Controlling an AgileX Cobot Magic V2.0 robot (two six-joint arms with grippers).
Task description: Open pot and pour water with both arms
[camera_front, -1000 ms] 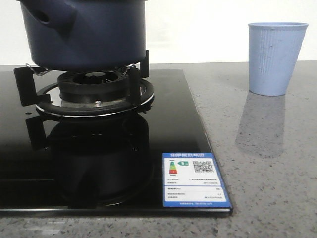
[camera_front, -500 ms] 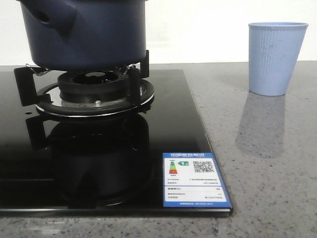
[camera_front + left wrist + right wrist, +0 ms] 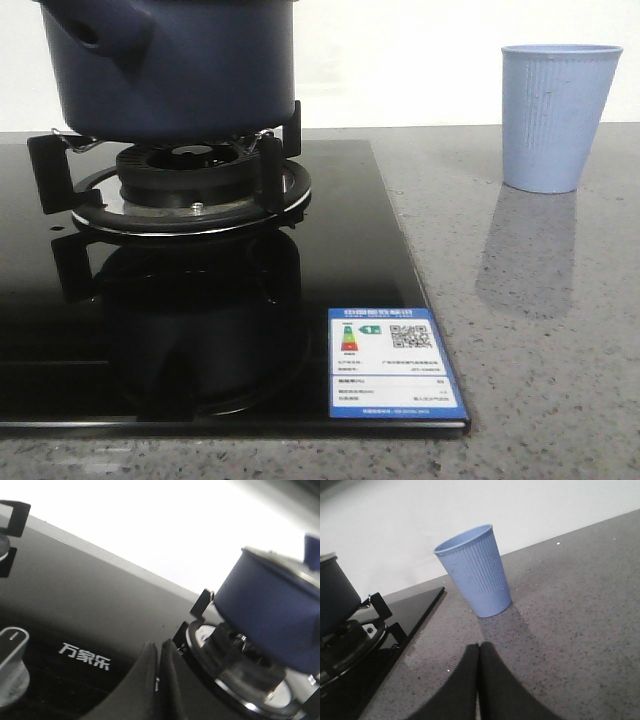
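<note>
Nothing has moved since earlier: both grippers, left [image 3: 157, 680] and right [image 3: 479, 680], hang clenched and empty, the pot [image 3: 170, 65] on the burner [image 3: 190, 185] untouched; a rushed grab could tip it toward the cup [image 3: 557, 115] to its right.

Only the fingertips show, in the wrist views. The left gripper [image 3: 158, 680] has two matte black fingers [image 3: 142, 680] with smooth, curved outer edges tapering to blunt tips; a small pale glint marks the seam. The right gripper [image 3: 479, 680] looks alike: dark, plain fingers [image 3: 495, 685], no visible screws, cables or markings.
</note>
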